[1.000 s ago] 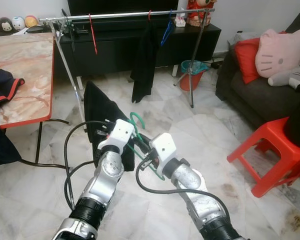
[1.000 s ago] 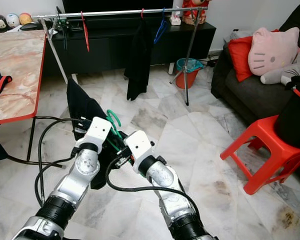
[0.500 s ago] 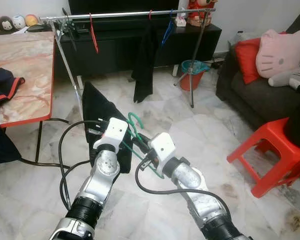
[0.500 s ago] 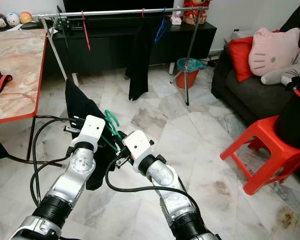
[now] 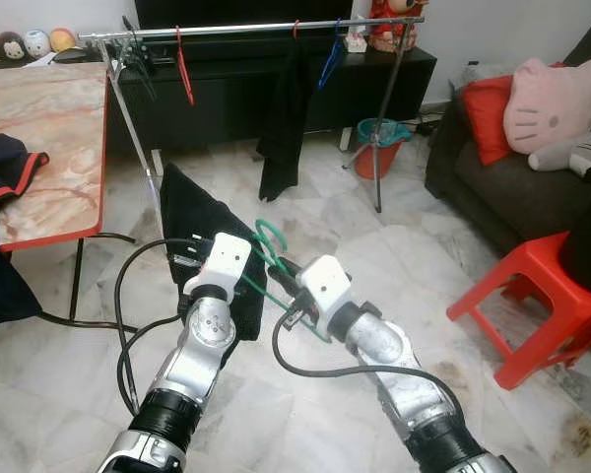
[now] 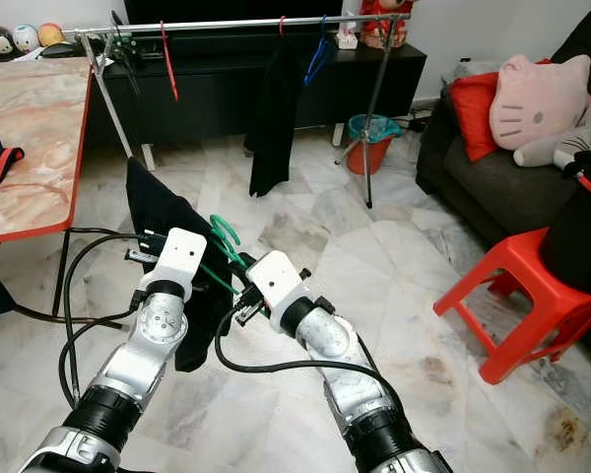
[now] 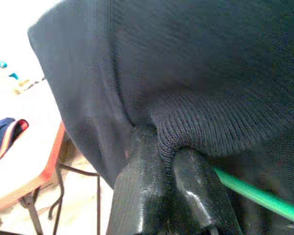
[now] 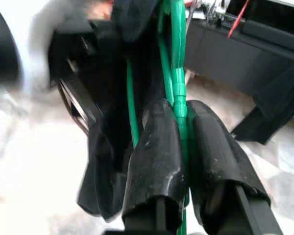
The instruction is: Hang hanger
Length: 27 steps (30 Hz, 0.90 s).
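Right now the green hanger (image 5: pixel 267 243) is held low in front of the robot, its hook curling upward between the two wrists, with a black garment (image 5: pixel 199 229) draped on it and hanging toward the floor. The right gripper (image 8: pixel 182 134) is clamped on the hanger's green stem, fingers pressed to either side of it. The left gripper (image 7: pixel 165 161) pinches the garment's knitted edge, with a green bar of the hanger just beside its fingers (whether the bar itself is caught in that pinch cannot be told). The clothes rail (image 5: pixel 256 30) lies well ahead and above both grippers, running across the view from left to right, so the hook probably has to travel forward and up to reach it; the right arm, holding the stem, seems the one to carry it. Already on the rail hang a red hanger (image 5: pixel 182 69), a dark garment (image 5: pixel 284 113) and a blue hanger (image 5: pixel 329 61). Below is pale marble floor (image 5: pixel 305 212), with a marble-topped table (image 5: pixel 39 138) to the left, a red stool (image 5: pixel 532 296) and a dark sofa (image 5: pixel 492 187) to the right.
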Tool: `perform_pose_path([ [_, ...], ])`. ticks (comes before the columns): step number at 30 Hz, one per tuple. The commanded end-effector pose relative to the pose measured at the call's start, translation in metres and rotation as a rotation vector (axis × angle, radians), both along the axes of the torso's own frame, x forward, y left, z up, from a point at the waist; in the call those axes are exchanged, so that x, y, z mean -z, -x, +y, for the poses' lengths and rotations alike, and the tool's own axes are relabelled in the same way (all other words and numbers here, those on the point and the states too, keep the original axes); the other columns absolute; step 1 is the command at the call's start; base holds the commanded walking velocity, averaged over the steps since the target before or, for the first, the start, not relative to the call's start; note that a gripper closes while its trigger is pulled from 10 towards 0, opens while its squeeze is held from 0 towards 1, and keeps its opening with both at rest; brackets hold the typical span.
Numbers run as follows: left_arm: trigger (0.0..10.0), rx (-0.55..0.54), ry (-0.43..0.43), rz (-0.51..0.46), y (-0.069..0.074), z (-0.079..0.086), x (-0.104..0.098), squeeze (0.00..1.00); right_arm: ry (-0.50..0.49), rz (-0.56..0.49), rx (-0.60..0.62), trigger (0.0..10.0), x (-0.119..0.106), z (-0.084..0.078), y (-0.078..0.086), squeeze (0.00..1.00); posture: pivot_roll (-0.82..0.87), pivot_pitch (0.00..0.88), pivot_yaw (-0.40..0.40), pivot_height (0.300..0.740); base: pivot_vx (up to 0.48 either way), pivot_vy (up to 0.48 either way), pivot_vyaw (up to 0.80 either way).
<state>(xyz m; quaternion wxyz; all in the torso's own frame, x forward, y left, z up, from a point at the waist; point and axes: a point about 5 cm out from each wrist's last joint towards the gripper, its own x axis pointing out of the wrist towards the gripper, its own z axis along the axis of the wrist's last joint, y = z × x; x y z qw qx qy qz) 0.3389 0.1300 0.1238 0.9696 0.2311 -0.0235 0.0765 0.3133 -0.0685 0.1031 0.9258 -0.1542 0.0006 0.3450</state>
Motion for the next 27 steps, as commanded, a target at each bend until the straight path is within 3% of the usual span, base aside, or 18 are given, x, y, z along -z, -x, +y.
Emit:
perform_pose_path([
  [1, 0.0, -0.121, -0.001, -0.041, -0.001, 0.033, -0.01, 0.0, 0.093, 0.07, 0.129, 0.0, 0.015, -0.037, -0.006, 0.0, 0.07, 0.0, -0.082, 0.74, 0.0, 0.0, 0.0],
  [8, 0.0, -0.128, 0.021, -0.068, 0.0, 0.034, -0.014, 0.0, 0.21, 0.156, 0.155, 0.0, 0.029, -0.061, -0.004, 0.0, 0.07, 0.0, -0.082, 0.74, 0.0, 0.0, 0.0],
  [13, 0.0, -0.125, 0.026, -0.069, 0.0, 0.035, -0.014, 0.0, 0.26, 0.184, 0.132, 0.0, 0.035, -0.066, -0.001, 0.0, 0.07, 0.0, -0.081, 0.74, 0.0, 0.0, 0.0],
  [23, 0.0, -0.046, 0.062, -0.042, -0.001, 0.023, -0.011, 0.0, 0.323, 0.321, -0.187, 0.0, 0.042, -0.07, 0.028, 0.0, 0.06, 0.0, -0.08, 0.74, 0.0, 0.0, 0.0],
  [27, 0.0, -0.029, 0.063, -0.017, -0.001, 0.021, -0.007, 0.0, 0.339, 0.328, -0.24, 0.0, 0.039, -0.072, 0.032, 0.0, 0.06, 0.0, -0.079, 0.74, 0.0, 0.0, 0.0],
])
